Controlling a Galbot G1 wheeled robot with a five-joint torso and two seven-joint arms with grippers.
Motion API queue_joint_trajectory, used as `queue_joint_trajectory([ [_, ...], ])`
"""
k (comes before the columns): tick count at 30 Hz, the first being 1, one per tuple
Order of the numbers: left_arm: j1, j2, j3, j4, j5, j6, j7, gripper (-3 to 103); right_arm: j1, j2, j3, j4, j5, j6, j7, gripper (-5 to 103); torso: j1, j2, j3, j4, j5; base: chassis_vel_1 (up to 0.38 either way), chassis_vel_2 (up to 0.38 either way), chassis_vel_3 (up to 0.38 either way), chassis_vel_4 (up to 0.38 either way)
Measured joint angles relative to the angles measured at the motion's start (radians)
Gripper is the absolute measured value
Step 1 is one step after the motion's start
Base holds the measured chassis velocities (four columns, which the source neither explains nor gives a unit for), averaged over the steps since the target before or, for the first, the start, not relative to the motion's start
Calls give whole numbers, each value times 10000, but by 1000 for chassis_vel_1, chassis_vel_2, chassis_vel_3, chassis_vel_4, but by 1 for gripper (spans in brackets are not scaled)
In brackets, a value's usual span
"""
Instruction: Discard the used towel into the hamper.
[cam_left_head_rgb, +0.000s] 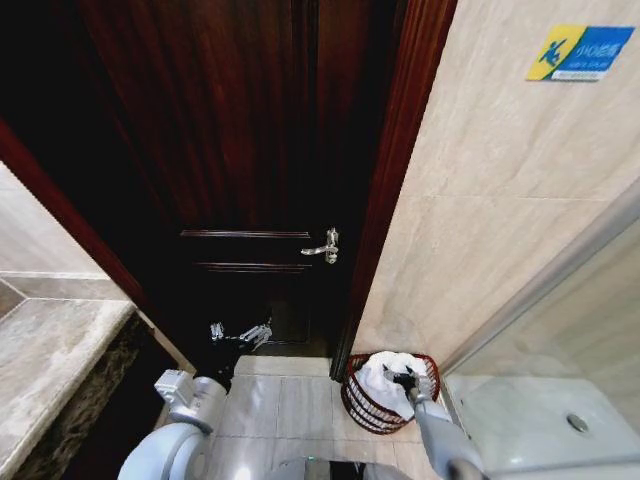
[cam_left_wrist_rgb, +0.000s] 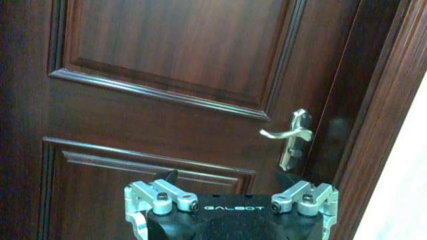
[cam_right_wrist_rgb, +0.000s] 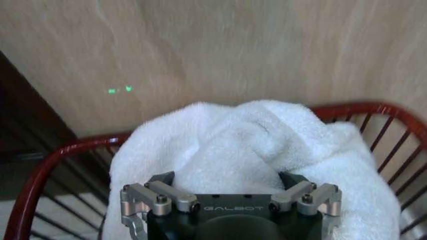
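The hamper, a round reddish-brown wire basket, stands on the floor in the corner between door frame and tiled wall. The white towel is bunched inside it and rises above the rim. My right gripper hangs just over the towel, open. In the right wrist view the towel bulges up between the spread fingers of the right gripper, with the hamper's red rim curving around it. My left gripper is held low before the door, open and holding nothing.
A dark wooden door with a silver lever handle faces me. A marble counter is at my left. Right of the hamper runs a beige tiled wall and a glass shower partition. Tiled floor lies between.
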Motion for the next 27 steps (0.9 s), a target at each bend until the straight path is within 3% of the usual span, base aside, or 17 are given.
queue_joint_trajectory([
  [10, 0, 0, 0, 0, 0, 0, 0, 99, 908, 46, 128, -1420, 41, -1305, 173, 100, 0, 0, -1, 2, 1, 0, 0, 0, 0],
  [13, 0, 0, 0, 0, 0, 0, 0, 99, 1079, -36, 145, -1580, -487, -1693, 326, 100, 0, 0, 0, 4, 4, 0, 0, 0, 0],
  [20, 0, -1, 0, 0, 0, 0, 0, 99, 1276, -312, 133, -1649, -1006, -2144, 622, 100, 0, 0, 0, 3, 2, 0, 0, 0, 0],
  [27, 0, 1, 0, 0, 0, 0, 0, 99, 735, -156, 57, -784, -1120, -2072, 749, 100, 0, 0, 0, 3, 2, 0, 0, 0, 0],
])
